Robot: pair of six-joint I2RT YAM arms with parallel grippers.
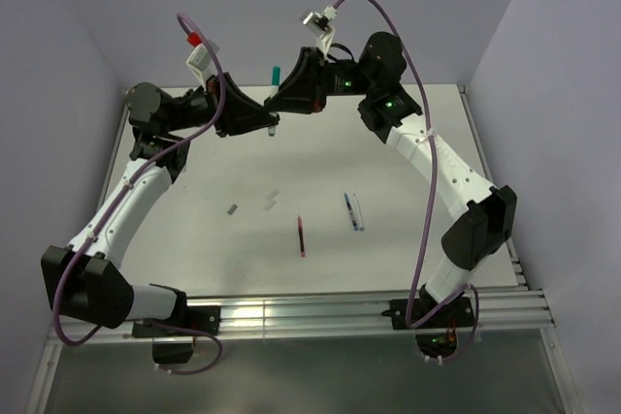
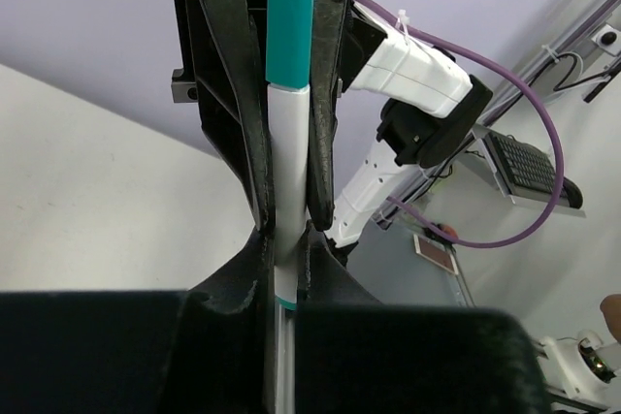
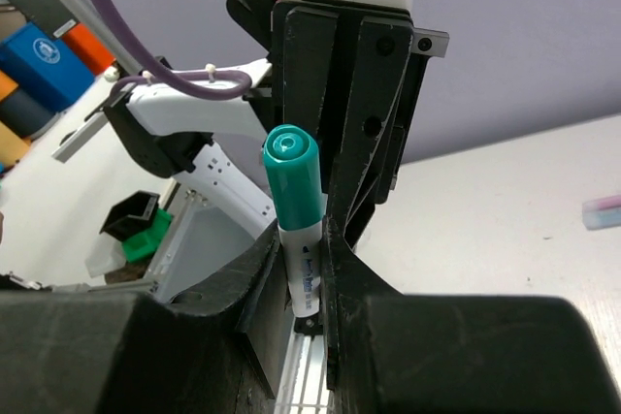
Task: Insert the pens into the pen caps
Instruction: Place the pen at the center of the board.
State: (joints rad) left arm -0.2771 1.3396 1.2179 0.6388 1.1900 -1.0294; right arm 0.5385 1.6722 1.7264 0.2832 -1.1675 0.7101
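op: while i'm watching the overhead feed, both arms are reaching over the far part of the table (image 1: 388, 259), and their wrists are meeting head-on above it.

desk: what is the left side doing?

op: the left gripper (image 2: 283, 235) is clenching tight on the white pen (image 2: 287, 162). its fingers are pinching the barrel low down, and the pen is standing straight up out of them.

desk: and the other side?

op: the right gripper (image 3: 307, 273) is grasping the same white pen, with its fingers pressing on the printed part of the barrel. each wrist feed is showing the other gripper's black body right behind the pen.

desk: where is the cap sitting?

op: the teal cap (image 3: 294, 174) is sitting on the pen's upper end, rising above both sets of fingers. from overhead it is showing as a teal stub between the two wrists.

desk: anything lying on the table?

op: a red pen (image 1: 302, 236) is lying near the middle. a dark blue pen (image 1: 353, 211) is lying to its right, not touching it. a grey cap (image 1: 232, 208) is resting well to their left, with a couple of pale pieces near it that are too small for me to name.
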